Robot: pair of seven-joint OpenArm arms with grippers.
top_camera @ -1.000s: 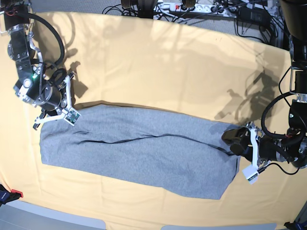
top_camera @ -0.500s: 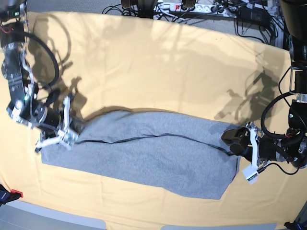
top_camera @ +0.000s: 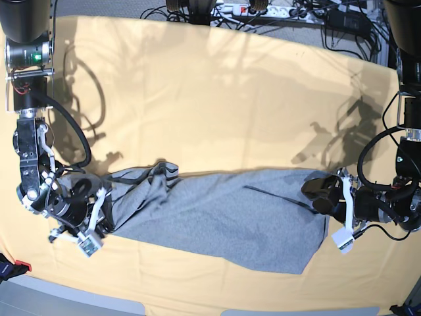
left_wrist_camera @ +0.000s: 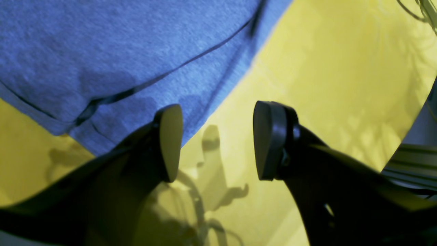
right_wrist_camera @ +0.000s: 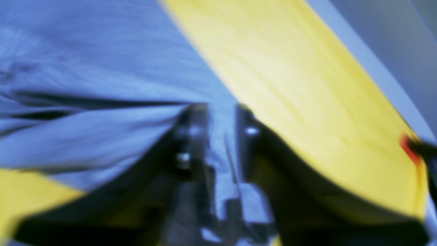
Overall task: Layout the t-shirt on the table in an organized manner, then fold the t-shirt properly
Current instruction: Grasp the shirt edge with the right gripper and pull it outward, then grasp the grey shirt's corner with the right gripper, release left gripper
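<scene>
1. The grey t-shirt (top_camera: 223, 220) lies plain side up along the near half of the worktop (top_camera: 217, 99), stretched between the two arms, closer to the front edge than to the back one.
2. Its end toward the worktop's left edge is bunched into loose folds and ridges; the rest lies fairly flat, with one dark crease line near the middle.
3. The right gripper (right_wrist_camera: 220, 116) hovers by the front-left corner, jaws nearly together above the t-shirt (right_wrist_camera: 102, 82). The wrist view is blurred, but cloth clearly shows below, through the narrow gap.
4. The left gripper (left_wrist_camera: 215, 140) hovers above the shirt's other end, toward the worktop's right edge, jaws spread wide with nothing between them but bare yellow cloth.
5. In that wrist view one of its pads (left_wrist_camera: 169, 141) sits over the hem of the t-shirt (left_wrist_camera: 119, 51), not touching the fabric. The other pad is over open worktop (left_wrist_camera: 324, 75).
6. Cables and a power strip (top_camera: 256, 9) lie beyond the back edge.
</scene>
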